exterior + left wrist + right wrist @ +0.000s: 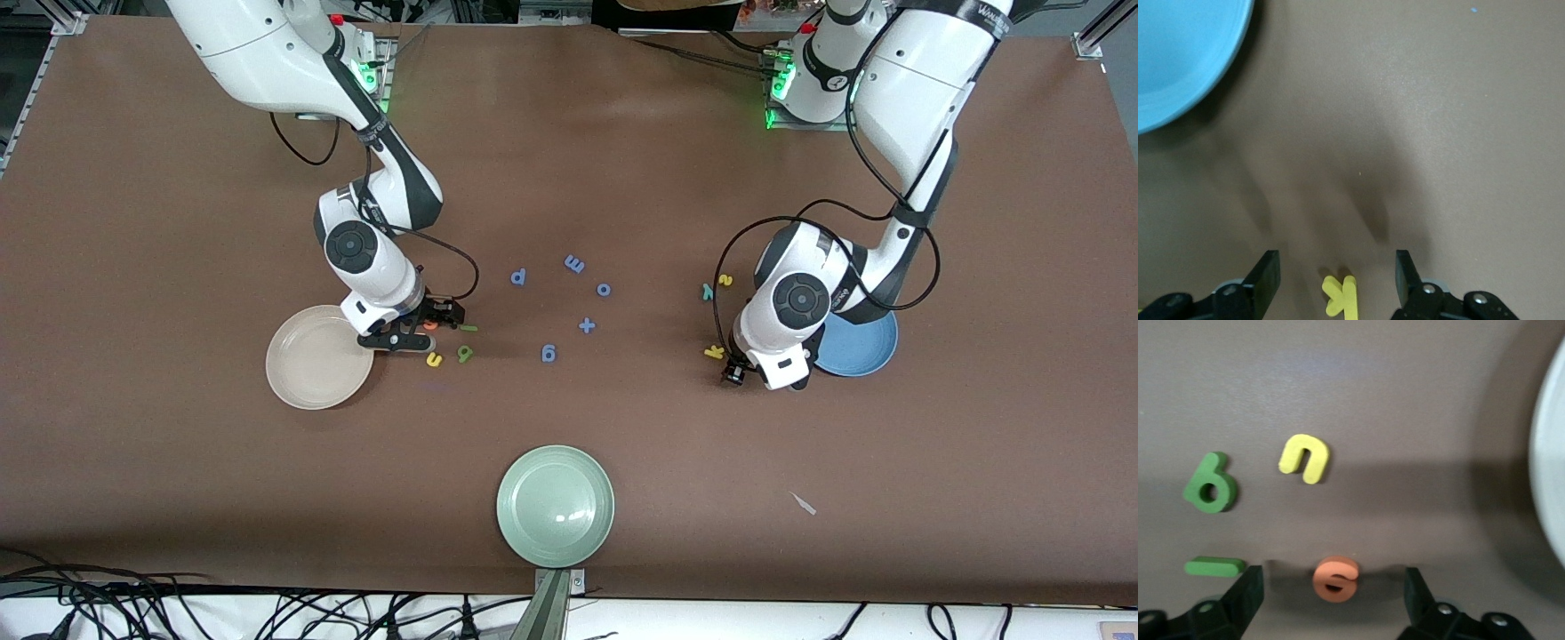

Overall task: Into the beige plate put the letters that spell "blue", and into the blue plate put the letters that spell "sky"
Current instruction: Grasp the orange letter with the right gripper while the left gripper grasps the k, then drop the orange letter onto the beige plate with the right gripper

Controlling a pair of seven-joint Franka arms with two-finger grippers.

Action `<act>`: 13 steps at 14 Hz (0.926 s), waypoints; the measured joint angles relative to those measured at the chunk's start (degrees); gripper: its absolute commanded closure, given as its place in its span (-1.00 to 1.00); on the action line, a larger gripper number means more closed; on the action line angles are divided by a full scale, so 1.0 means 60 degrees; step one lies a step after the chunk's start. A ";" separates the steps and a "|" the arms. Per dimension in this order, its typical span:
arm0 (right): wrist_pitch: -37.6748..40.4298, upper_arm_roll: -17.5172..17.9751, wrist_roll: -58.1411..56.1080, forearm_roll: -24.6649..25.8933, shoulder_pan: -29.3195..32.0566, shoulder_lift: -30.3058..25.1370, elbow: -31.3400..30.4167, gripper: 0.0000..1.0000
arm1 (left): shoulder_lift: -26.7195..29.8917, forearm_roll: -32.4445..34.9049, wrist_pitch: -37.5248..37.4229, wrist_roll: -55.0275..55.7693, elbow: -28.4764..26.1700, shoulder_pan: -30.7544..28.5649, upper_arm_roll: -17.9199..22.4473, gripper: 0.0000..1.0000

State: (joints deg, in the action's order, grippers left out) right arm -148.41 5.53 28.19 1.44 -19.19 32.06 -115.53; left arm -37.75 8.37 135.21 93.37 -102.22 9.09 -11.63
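Note:
My right gripper (pixel 425 325) (pixel 1333 587) stands open low over the table beside the beige plate (pixel 318 357) (pixel 1553 487), its fingers on either side of the orange e (pixel 1335 578) without touching it. Near it lie the yellow u (pixel 434 359) (pixel 1303 458), the green b (pixel 464 354) (pixel 1210 483) and the green l (pixel 468 328) (pixel 1215 567). My left gripper (pixel 733 368) (pixel 1335 273) is open around the yellow k (pixel 714 353) (pixel 1341 297), with a gap on each side. The blue plate (pixel 867 347) (pixel 1178 60) lies beside it, partly hidden by the arm. The yellow s (pixel 725 280) and teal y (pixel 708 291) lie farther from the front camera.
All-blue letters and a plus sign (pixel 587 325) are scattered at the table's middle. A pale green plate (pixel 556 505) sits near the front edge. A small pale scrap (pixel 804 503) lies toward the left arm's end.

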 measured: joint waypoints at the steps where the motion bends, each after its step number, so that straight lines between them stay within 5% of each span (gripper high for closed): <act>1: -0.0004 -0.0033 0.0000 0.0026 0.0000 0.0000 -0.0044 -0.60 | -0.0030 0.0000 0.0000 0.0006 0.0008 0.0009 -0.0006 -0.50; 4: -0.0025 -0.0081 0.0056 0.0059 0.0001 -0.0023 -0.0109 -0.21 | -0.0137 0.0000 0.0005 0.0016 0.0016 0.0096 -0.0053 -0.50; 9: -0.0078 -0.0068 0.0161 0.0066 -0.0055 -0.0108 -0.0108 0.74 | -0.0175 0.0000 0.0009 0.0073 0.0029 0.0253 -0.0061 -0.35; 13: -0.0038 -0.0082 0.0179 0.0077 -0.0084 -0.0178 -0.0100 0.82 | -0.0183 0.0000 0.0009 0.0118 0.0029 0.0323 -0.0107 0.01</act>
State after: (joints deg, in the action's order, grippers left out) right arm -148.64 5.04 29.26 1.90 -19.69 30.99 -116.13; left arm -38.85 8.37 135.26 94.07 -102.05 11.02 -12.27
